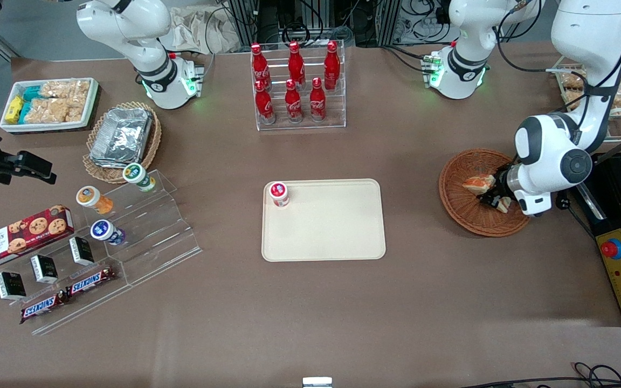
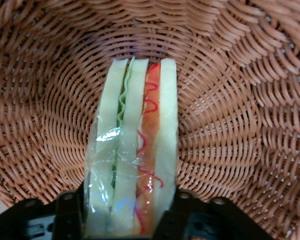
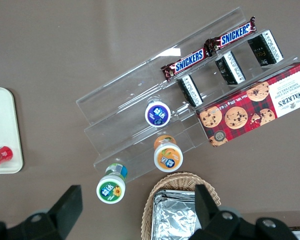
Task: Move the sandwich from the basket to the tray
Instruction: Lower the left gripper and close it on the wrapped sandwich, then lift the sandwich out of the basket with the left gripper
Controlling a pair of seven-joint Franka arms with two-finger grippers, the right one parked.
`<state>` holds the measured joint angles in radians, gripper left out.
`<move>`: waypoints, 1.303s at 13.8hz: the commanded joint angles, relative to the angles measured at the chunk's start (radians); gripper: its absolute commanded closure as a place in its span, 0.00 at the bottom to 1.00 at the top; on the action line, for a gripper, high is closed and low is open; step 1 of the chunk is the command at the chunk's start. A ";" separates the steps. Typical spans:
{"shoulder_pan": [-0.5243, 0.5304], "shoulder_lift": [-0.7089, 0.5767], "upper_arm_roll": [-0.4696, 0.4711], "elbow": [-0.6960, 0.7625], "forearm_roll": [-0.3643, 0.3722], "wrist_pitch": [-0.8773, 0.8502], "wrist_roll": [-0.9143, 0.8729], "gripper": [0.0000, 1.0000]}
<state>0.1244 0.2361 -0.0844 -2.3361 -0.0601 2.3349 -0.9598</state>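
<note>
The claw (image 1: 496, 198) sits low inside the basket (image 1: 467, 213), at the working arm's end of the counter (image 1: 310, 302). Its two black fingers (image 2: 70, 215) press against both bread faces of the sandwich (image 2: 135, 150), so the claw is clenched on the sandwich, which is wrapped in clear film and stands on edge with its green and red-orange filling facing the wrist camera. The sandwich remains within the basket; woven wall surrounds it on all sides of the claw. A pale corner of the same sandwich shows just beside the claw. The tray (image 1: 337, 237) lies well apart from the claw, toward the parked arm's end, with bare counter between. A small red-capped jar (image 1: 278, 194) stands on the tray's corner farthest from the claw. A rack of red cola bottles (image 1: 295, 86) stands farther from the front camera than the tray.
</note>
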 commanded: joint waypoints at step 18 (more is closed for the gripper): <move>-0.015 -0.020 -0.276 0.678 0.034 -0.599 0.069 0.64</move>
<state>0.1094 0.1660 -0.2939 -1.7187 -0.0460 1.7419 -0.9078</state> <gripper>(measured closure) 0.634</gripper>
